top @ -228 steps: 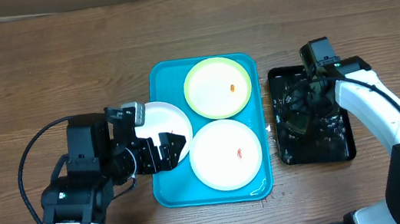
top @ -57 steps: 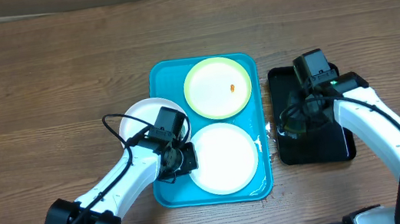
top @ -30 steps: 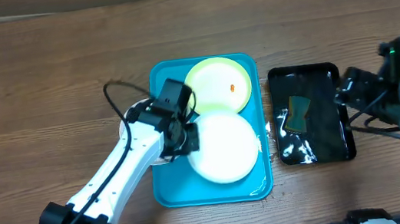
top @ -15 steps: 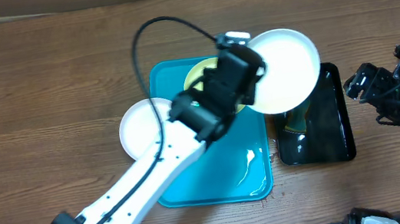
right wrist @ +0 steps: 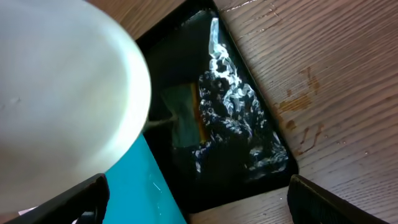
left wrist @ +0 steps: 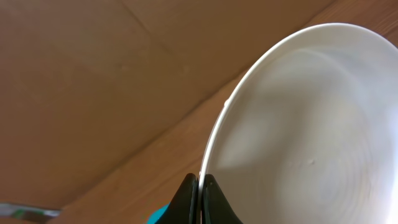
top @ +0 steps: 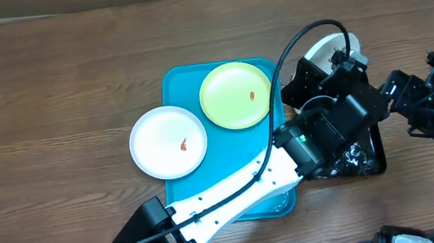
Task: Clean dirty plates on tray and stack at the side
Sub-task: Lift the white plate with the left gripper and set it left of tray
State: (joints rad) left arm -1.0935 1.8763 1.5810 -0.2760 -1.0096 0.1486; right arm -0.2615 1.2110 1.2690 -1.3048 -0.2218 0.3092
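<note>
White plate (left wrist: 298, 124) held up beside black tray (right wrist: 242, 143) — left gripper (left wrist: 199, 186) clamped on its rim. Right gripper (right wrist: 198, 190) jaws wide apart, holding nothing. Yellow-green plate (top: 235, 94) lies on turquoise tray (top: 222, 158); smeared white plate (top: 168, 142) overlaps the tray's left rim.

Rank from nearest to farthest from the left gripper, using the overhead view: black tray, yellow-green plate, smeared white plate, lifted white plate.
1. Lifted white plate: rim pinched in the left gripper.
2. Black tray: just beneath it.
3. Yellow-green plate: to the left, on the turquoise tray.
4. Smeared white plate: farthest left, overlapping that tray's edge.
</note>
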